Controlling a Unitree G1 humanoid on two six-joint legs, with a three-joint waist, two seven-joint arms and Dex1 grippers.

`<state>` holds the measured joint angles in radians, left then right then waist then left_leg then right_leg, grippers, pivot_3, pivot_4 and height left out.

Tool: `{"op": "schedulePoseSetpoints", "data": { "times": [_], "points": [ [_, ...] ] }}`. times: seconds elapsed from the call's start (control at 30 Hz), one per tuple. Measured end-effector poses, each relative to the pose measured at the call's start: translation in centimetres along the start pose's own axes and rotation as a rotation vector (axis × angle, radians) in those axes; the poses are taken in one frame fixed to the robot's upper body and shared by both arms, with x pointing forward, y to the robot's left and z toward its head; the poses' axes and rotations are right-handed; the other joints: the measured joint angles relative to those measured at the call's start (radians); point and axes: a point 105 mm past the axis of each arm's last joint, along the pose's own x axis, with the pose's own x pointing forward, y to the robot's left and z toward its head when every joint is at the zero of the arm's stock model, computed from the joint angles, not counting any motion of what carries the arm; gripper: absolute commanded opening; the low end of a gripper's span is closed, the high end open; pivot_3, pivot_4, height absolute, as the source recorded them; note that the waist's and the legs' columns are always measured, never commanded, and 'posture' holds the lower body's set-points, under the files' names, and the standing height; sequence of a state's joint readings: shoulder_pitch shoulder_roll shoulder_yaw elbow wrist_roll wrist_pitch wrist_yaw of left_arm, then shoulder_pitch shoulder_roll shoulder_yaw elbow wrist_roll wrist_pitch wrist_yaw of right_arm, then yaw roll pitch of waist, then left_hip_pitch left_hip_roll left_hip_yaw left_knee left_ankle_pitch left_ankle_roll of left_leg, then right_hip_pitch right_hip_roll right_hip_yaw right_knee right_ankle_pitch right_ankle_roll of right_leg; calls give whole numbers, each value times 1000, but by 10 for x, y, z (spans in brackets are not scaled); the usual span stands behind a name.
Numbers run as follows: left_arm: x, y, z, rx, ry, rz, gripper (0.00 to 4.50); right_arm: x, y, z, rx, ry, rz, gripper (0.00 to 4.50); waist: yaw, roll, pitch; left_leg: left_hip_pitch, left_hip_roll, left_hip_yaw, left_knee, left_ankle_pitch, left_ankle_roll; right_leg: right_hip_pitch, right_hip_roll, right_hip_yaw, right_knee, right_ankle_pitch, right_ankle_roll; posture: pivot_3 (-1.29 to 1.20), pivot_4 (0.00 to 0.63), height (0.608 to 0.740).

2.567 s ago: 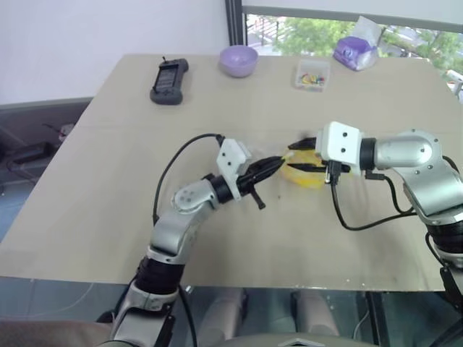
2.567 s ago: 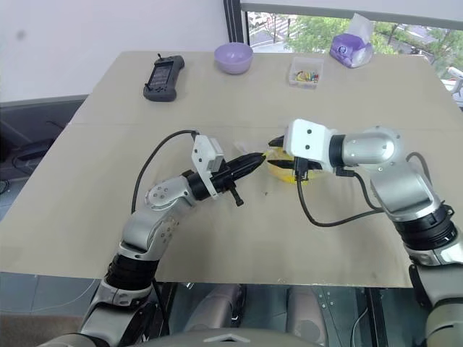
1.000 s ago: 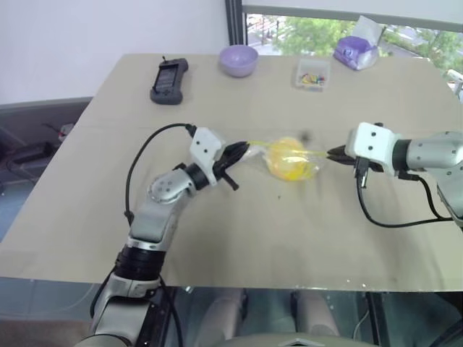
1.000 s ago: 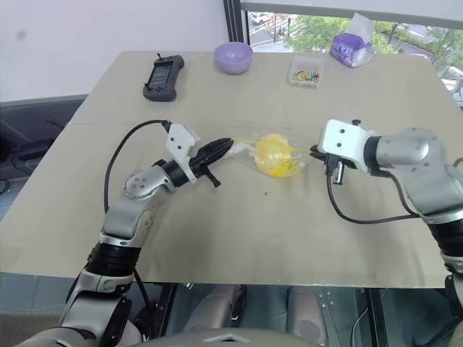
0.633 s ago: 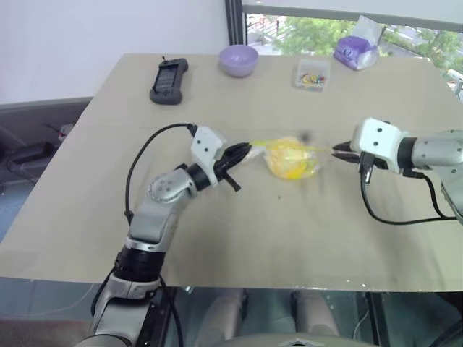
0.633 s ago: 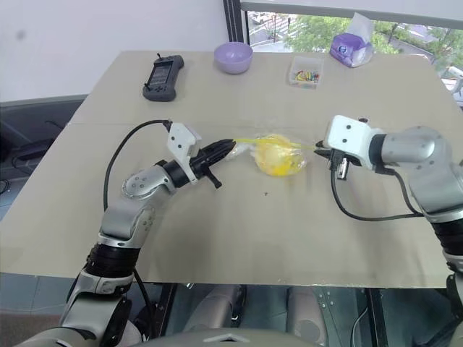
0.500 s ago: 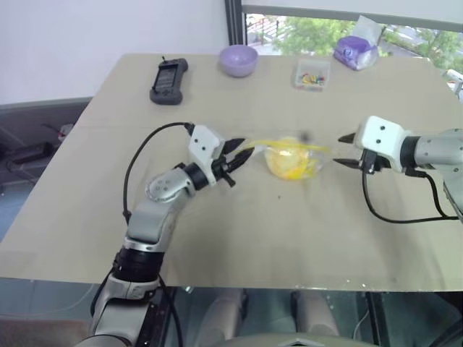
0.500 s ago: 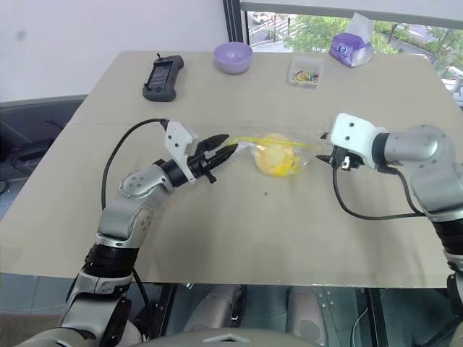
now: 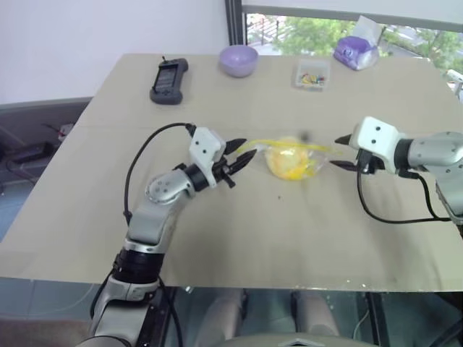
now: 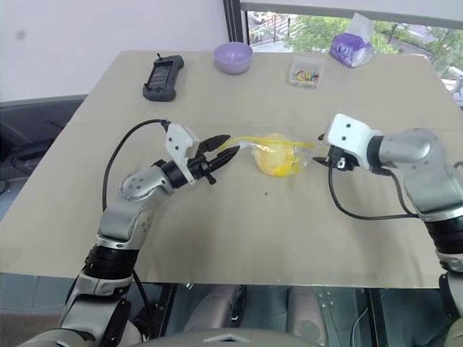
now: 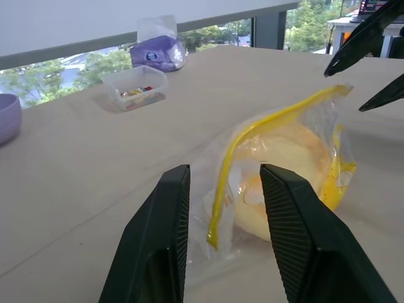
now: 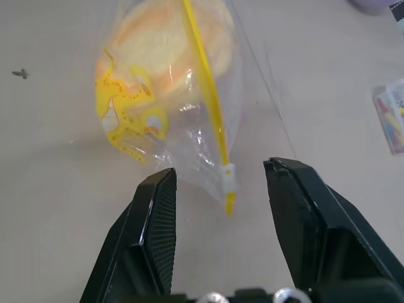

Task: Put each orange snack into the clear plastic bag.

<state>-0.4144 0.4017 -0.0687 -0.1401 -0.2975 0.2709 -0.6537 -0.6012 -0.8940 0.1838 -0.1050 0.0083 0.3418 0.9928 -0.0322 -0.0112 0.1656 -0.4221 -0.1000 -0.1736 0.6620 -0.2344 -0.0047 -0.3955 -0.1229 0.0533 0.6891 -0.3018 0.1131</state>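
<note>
The clear plastic bag (image 9: 292, 156) rests on the table between my two grippers, and its yellow zip strip (image 11: 265, 126) arches over the top. Inside it lies the orange snack (image 12: 158, 38), a round orange-yellow bun. My left gripper (image 9: 239, 154) is open just off the bag's left end, its fingers (image 11: 158, 252) either side of the strip's tip without touching it. At the bag's right end my right gripper (image 9: 336, 153) is also open, and its pads (image 12: 158, 227) stand clear of the zip slider (image 12: 228, 180). Neither gripper holds anything.
At the table's far edge stand a purple bowl (image 9: 239, 60), a black handheld controller (image 9: 168, 80), a small clear box of coloured bits (image 9: 312, 74) and a purple packet in plastic (image 9: 354, 49). Bare tabletop lies in front of the bag.
Both grippers were shut on the two ends of the bag's zip strip and pulled it taut. They have opened and let go. The bag now sits loose on the table.
</note>
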Motion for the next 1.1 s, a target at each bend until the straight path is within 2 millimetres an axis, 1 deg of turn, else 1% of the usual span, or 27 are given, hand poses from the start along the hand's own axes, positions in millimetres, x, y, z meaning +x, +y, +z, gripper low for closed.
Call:
{"op": "schedulePoseSetpoints", "data": {
  "times": [0.2,0.23,0.27,0.33,0.37,0.4,0.67,0.83,0.93,1.0,1.03,1.1],
  "points": [
    [-1,0,0,0,2,0,1878,6,-4,-3,8,-6,-14,2398,-3,0,0,0,0,0,0,0,0,0,0,0,0,0,0,0,150,740],
    [-1,0,0,0,2,-1,1936,8,-4,-2,9,-13,-13,1871,-3,0,0,0,0,0,0,0,0,0,0,0,0,0,0,0,150,740],
    [-1,0,0,0,2,-1,1936,8,-4,-2,9,-16,-11,1543,-3,0,0,0,0,0,0,0,0,0,0,0,0,0,0,0,150,740],
    [-1,0,-1,2,3,-2,1936,11,-2,-2,7,-17,-5,669,-3,0,0,0,0,0,0,0,0,0,0,0,0,0,0,0,150,740],
    [-1,0,-1,2,3,-2,1936,11,-2,-3,7,-16,-5,161,-3,0,0,0,0,0,0,0,0,0,0,0,0,0,0,0,150,740],
    [-1,1,-1,1,4,-2,1936,11,-2,-3,5,-16,-3,33,-3,0,0,0,0,0,0,0,0,0,0,0,0,0,0,0,150,740],
    [-1,2,-12,16,49,-3,1936,11,-2,-1,-8,-22,3,33,-3,0,0,0,0,0,-1,0,0,0,0,0,0,0,0,0,150,740],
    [1,4,-13,29,57,-5,1936,11,-2,0,-10,-23,6,33,-3,0,0,0,0,0,-1,0,0,0,0,0,0,0,0,0,150,740],
    [3,4,-14,26,58,-13,1168,11,-2,1,-15,-25,6,0,-3,0,0,0,0,0,-1,0,0,0,0,0,-1,0,0,0,150,740],
    [4,3,-12,30,48,-21,235,11,-1,2,-17,-27,7,0,-3,0,0,0,0,0,-1,0,0,0,0,0,-1,0,0,0,150,740],
    [6,3,-10,32,41,-22,68,11,-1,3,-20,-29,8,0,-3,0,0,0,0,0,-1,0,0,0,0,0,-1,0,0,0,150,740],
    [7,3,-9,31,33,-24,68,11,-1,3,-22,-31,8,0,-4,0,0,0,0,0,-1,0,0,0,0,0,-1,0,0,0,150,740]
  ]
}}
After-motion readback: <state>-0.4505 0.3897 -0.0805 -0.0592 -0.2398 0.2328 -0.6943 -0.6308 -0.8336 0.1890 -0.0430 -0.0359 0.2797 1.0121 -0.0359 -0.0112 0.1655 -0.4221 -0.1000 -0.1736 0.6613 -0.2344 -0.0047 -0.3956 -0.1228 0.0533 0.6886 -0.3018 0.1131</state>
